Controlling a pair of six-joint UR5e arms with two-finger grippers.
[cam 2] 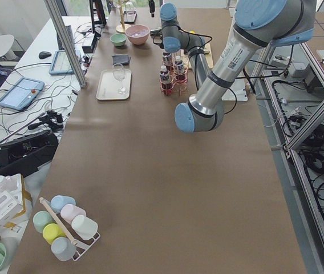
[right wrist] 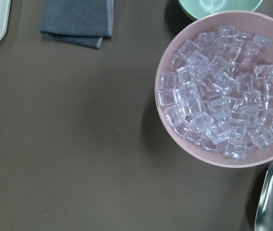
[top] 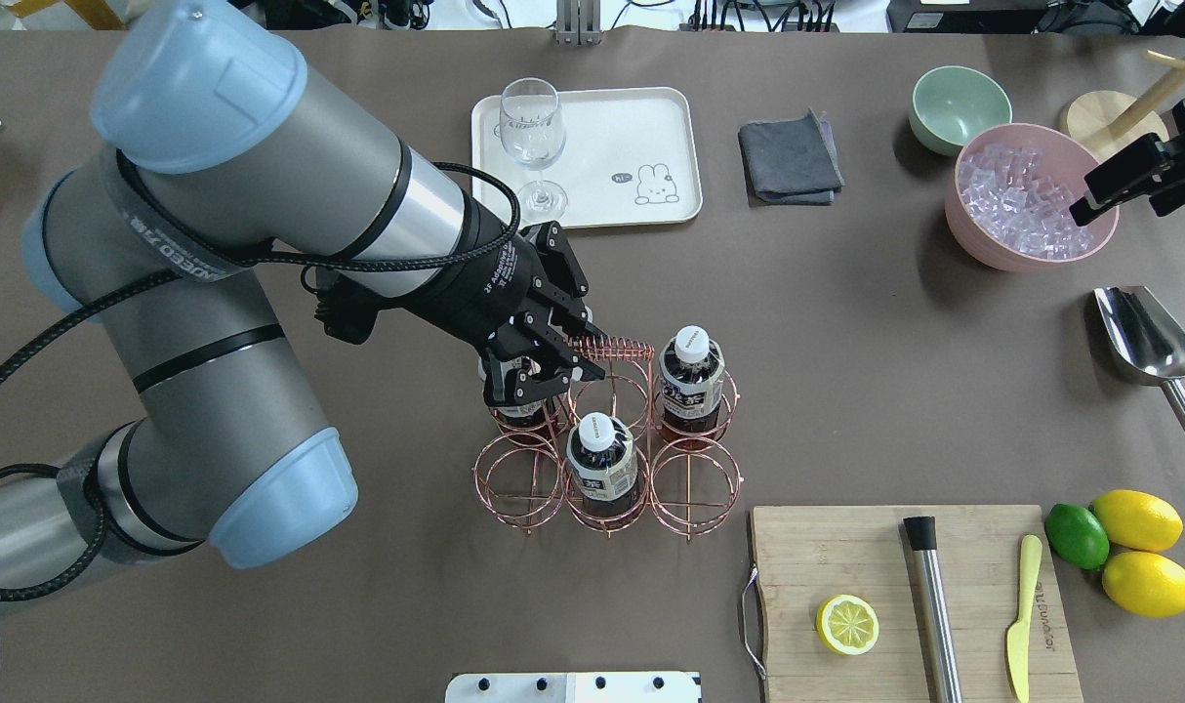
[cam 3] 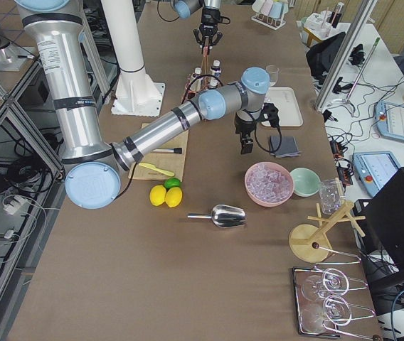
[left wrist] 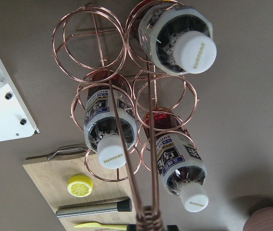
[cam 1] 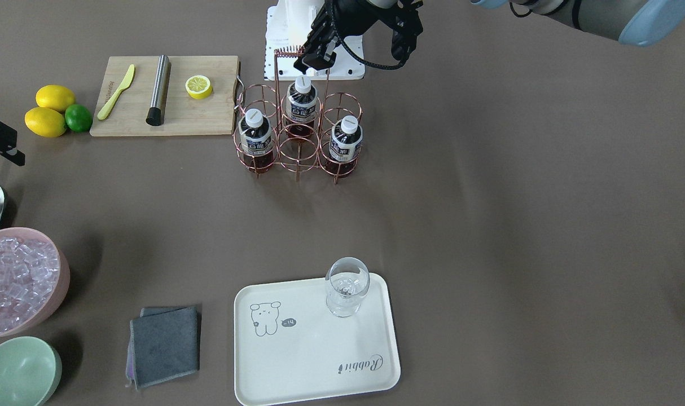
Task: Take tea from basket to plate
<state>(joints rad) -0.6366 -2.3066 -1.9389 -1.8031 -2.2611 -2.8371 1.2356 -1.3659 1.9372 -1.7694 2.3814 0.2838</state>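
We find each arm built from silver-grey tubular links. On the left arm (top: 261, 195), pale blue domed caps (top: 187, 83) close the joints and black rings band the links. The left tool (top: 539, 381) is matt black with angular fingers. Directly behind it sits a black collar (top: 485, 283) carrying white lettering. A black braided cable (cam 1: 370, 66) is routed from behind that tool along the link. The right tool (top: 1088, 205) is likewise black. Farthest from the tools, we note a white base plate (top: 573, 686) with dark screws.
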